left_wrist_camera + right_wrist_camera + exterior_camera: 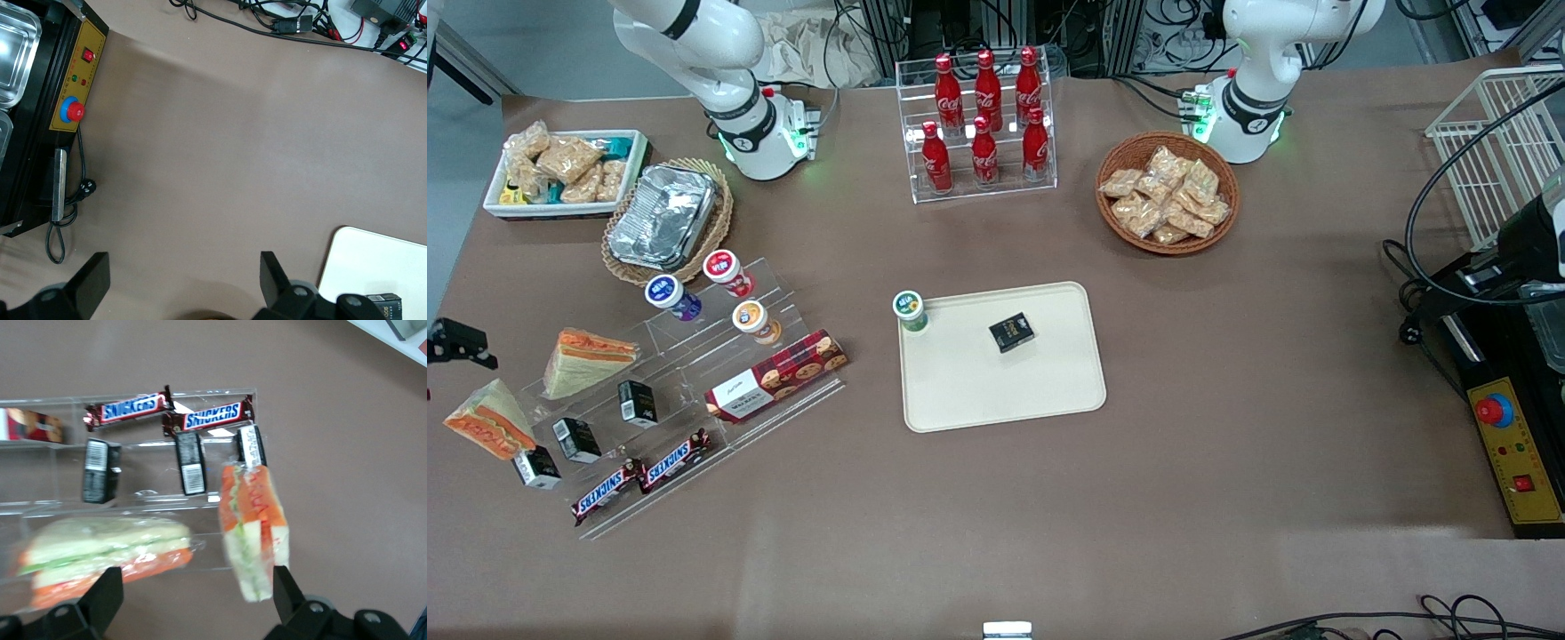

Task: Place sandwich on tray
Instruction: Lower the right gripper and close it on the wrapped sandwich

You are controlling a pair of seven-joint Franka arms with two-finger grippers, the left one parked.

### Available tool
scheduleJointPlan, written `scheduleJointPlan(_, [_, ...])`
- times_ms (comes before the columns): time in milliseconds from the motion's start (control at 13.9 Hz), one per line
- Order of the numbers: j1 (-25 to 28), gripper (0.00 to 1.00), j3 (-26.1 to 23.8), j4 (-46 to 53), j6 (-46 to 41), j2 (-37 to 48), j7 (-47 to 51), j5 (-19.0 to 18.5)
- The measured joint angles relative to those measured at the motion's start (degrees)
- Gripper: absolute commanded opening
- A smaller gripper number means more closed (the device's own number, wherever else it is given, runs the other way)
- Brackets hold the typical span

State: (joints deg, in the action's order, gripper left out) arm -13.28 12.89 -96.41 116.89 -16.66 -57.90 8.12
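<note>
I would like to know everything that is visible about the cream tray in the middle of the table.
The tray is a large, flat, cream-beige rectangle with rounded corners and a low rim; it looks like plastic. It lies flat on the brown table, slightly turned. On it stand a small green-lidded cup at one corner and a small black box near its middle. No sandwich lies on it. The gripper is far off, over the sandwiches at the working arm's end, fingers open.

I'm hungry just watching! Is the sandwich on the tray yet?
Not yet. Done: the tray holds only a cup and a black box. In hand: nothing; the gripper is open above the snack stand. Left: the sandwich and its twin lie unheld, so grabbing, carrying and placing all remain.
</note>
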Motion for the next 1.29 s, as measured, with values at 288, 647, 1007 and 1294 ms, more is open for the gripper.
scheduleJointPlan(288, [-0.03, 1.0, -0.03, 0.01, 3.98, -3.38, -2.01, 0.02])
scheduleJointPlan(647, [-0.04, 1.0, -0.01, 0.05, 7.92, -6.09, -3.26, 0.02])
scheduleJointPlan(1007, [-0.32, 0.98, 0.01, 0.16, 8.64, -6.83, -3.34, 0.02])
scheduleJointPlan(1294, [-0.32, 0.7, 0.01, 0.16, 8.64, -6.83, -3.37, 0.02])
